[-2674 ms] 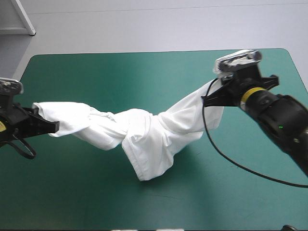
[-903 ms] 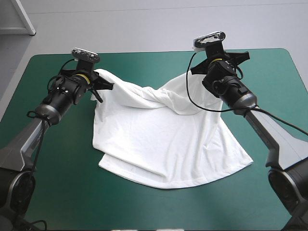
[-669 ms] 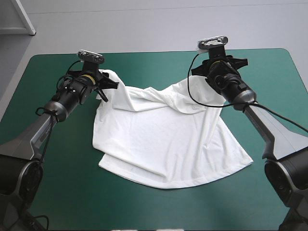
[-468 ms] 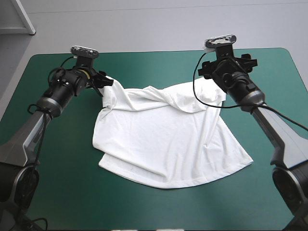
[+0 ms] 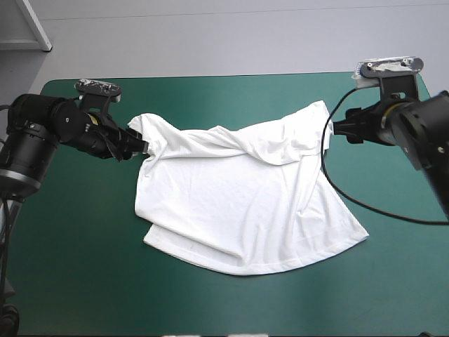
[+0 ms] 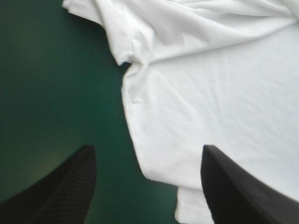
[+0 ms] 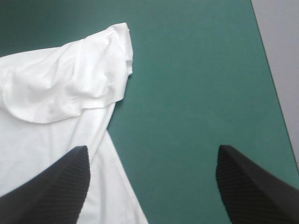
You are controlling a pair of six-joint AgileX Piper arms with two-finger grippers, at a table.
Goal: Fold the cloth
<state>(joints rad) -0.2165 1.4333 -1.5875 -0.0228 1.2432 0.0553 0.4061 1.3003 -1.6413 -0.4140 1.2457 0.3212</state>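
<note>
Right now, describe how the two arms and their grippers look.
The left arm and the right arm are both black, built of thick rounded segments with a slight sheen. The left gripper and the right gripper each carry two broad black fingers shaped like curved fins, wide at the base, with a finely ribbed surface.

Light's bright, soft and even from overhead. The T-shirt (image 5: pixel 238 203) only drops a thin shadow on the teal-green cover (image 5: pixel 231 302) along its 6 o'clock hem.
</note>
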